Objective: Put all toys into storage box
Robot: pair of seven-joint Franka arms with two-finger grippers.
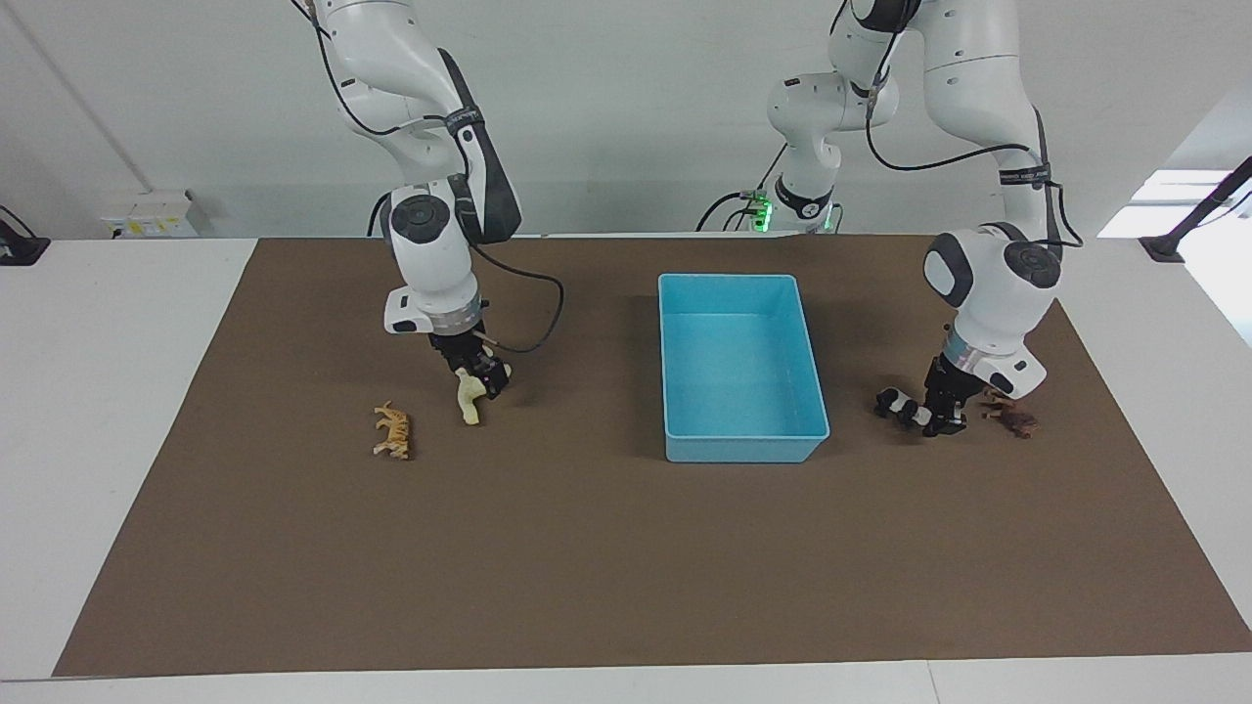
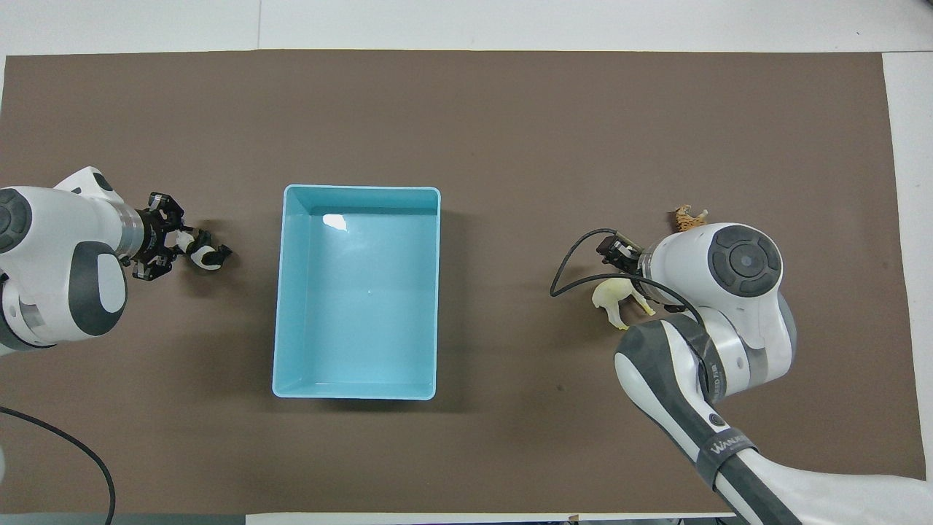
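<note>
while both arms are down on the brown mat (image 1: 626, 548), you have one toy in each gripper's reach and none yet in the storage box (image 1: 740, 445), which sits on the mat's middle strip, closer to the robots' edge than to the opposite one. your left gripper (image 1: 945, 422) is at the left arm's end of the mat, pinched closed on the panda (image 1: 898, 404), which looks to be still on the mat; the lion (image 1: 1013, 418) lies just beside it, toward the mat's end edge. your right gripper (image 1: 481, 379) is low over the cream animal (image 1: 469, 399) at the right arm's end, and you cannot tell from here whether its fingers have closed on it. the tiger (image 1: 393, 431) lies near that figure, toward the end edge and untouched. judging by their look, these are small hard plastic figures: light, stiff, not fragile, but smooth and uneven, so they will likely twist or pop out of a pinch taken on a leg or neck. take each one across the trunk, where it is thickest and the sides are closest to parallel. the cream one is the largest and lies on its side, so its legs may catch the box rim; lift it well clear before you carry it across. the panda is short and rounded, so expect it to roll in the grip if you close off-centre.
</note>
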